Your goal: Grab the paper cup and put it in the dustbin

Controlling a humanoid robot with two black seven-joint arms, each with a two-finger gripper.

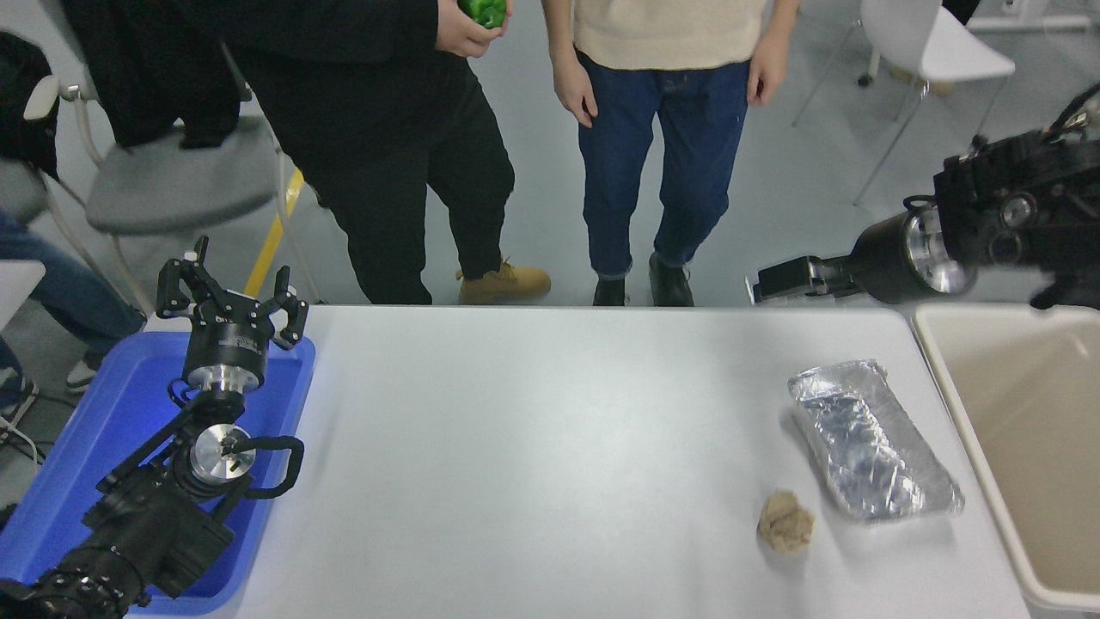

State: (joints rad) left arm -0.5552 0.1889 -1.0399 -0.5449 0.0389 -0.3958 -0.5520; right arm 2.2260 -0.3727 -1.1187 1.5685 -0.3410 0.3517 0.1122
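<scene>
The left gripper (230,297) is parked at the lower left over the blue tray (112,404), fingers spread, holding nothing. On the white table (533,447) lie one crumpled brown paper ball (785,522) and, just beside it, one crinkled foil tray (868,443). The dustbin (962,430) stands at the table's right edge; the visible part of its interior shows no contents.

The right gripper (786,281) reaches in from the right edge, above the table's far edge. Its finger spacing cannot be told, and nothing is seen in it.

Location of the paper cup: not visible anywhere in this view; whether it lies inside the dustbin cannot be confirmed.

Risks, as judged:
- With no cup on the table, a further pick attempt could close on the brown paper ball or the foil tray.
- The right arm hangs close to the standing people; a wide swing could reach them.

Count: two grippers, one dustbin, one blue tray, one foil tray, one paper ball, zero visible cups. Two people stand at the far side; one hand (464,30) holds a green object (483,10).
</scene>
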